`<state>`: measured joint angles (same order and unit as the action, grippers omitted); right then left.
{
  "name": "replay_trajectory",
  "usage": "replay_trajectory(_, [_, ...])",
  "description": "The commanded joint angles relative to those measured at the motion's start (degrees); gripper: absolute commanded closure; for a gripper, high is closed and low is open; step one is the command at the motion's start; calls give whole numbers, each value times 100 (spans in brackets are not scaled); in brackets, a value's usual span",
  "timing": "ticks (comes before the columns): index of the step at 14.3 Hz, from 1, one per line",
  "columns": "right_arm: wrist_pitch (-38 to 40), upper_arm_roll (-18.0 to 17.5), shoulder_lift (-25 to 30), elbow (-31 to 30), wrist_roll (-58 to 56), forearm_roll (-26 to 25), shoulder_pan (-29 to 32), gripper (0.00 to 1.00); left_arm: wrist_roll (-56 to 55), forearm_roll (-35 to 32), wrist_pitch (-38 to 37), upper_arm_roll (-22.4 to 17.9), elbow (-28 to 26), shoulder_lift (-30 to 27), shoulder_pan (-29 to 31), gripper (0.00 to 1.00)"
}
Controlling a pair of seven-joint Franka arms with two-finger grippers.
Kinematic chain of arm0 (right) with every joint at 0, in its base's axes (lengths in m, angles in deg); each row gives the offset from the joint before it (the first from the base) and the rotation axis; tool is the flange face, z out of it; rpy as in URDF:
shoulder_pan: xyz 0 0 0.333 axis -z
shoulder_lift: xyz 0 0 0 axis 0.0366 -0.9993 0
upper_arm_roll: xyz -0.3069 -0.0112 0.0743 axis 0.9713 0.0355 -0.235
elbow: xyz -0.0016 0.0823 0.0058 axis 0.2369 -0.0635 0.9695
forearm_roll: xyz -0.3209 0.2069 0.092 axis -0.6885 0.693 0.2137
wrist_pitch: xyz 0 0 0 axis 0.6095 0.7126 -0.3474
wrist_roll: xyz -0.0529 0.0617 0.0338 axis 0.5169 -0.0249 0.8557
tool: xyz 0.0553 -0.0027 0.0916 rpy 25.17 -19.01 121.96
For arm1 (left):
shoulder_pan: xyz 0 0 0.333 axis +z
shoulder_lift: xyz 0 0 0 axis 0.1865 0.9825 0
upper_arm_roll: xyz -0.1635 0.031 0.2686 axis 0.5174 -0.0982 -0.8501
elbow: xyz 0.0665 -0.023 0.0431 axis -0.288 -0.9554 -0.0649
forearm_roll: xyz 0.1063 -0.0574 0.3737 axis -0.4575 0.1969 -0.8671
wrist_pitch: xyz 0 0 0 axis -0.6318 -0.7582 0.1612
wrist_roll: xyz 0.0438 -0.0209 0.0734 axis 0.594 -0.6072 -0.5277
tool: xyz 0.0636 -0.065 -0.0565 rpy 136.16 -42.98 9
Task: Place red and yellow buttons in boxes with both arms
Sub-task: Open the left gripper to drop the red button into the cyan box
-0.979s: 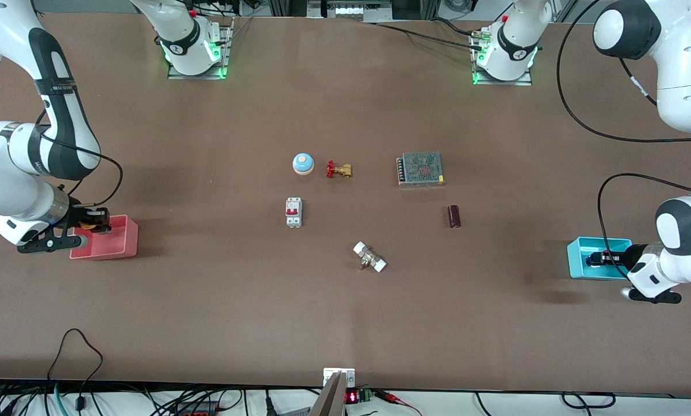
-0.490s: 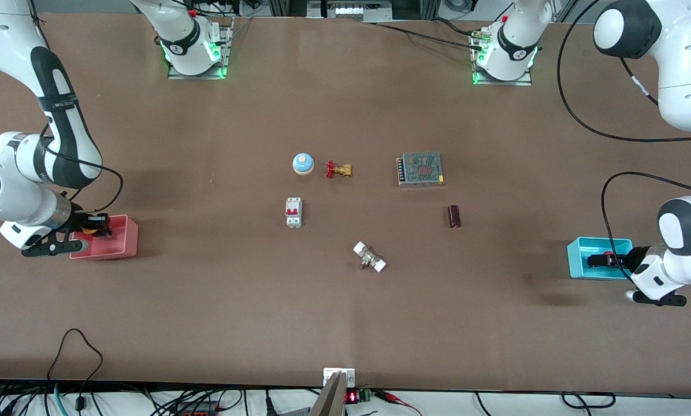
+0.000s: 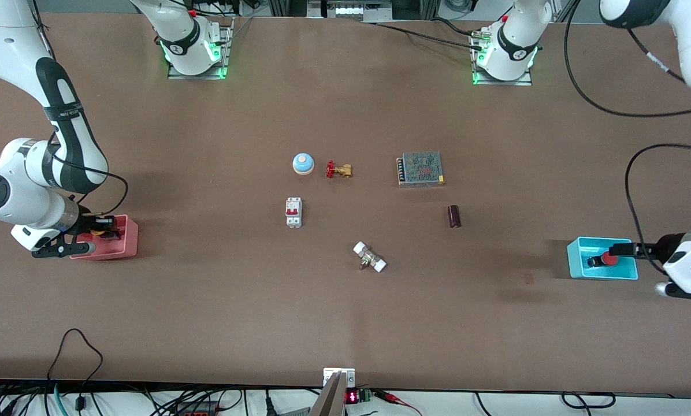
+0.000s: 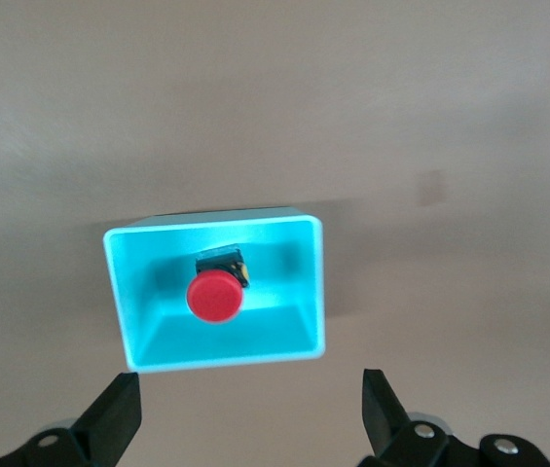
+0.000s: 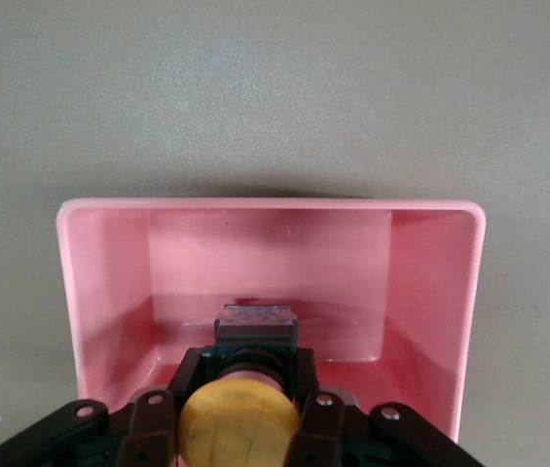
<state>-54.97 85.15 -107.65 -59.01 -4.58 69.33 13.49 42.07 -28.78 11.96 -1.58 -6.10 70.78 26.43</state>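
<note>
Cyan box (image 4: 315,282): smooth glossy plastic. Pink box (image 5: 430,282): glossy plastic, faint reflections on floor. Red button (image 4: 215,296), yellow button (image 5: 238,424): smooth matt plastic caps. Table (image 3: 345,312): matt brown surface.

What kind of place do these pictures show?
Probably a robotics lab bench: two arms bolted to a brown table, loose parts like a circuit breaker and power supply, cables along its edge.

Brown table (image 3: 218,300) carries pink bin (image 3: 127,245), cyan bin (image 3: 576,267), breaker (image 3: 293,212), valve (image 3: 338,170), dome (image 3: 303,163) (mid-table), power supply (image 3: 420,169).
</note>
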Motion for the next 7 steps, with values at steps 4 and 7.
replay_trajectory(4, [-74,-34,-22,-35,-128,94,65,26,-1364,-68,-288,-163,-990,-1762,-987,0])
replay_trajectory(7, [-74,-34,-31,-35,-128,94,65,23,-1760,72,-438,-242,-1315,-2456,-1295,0])
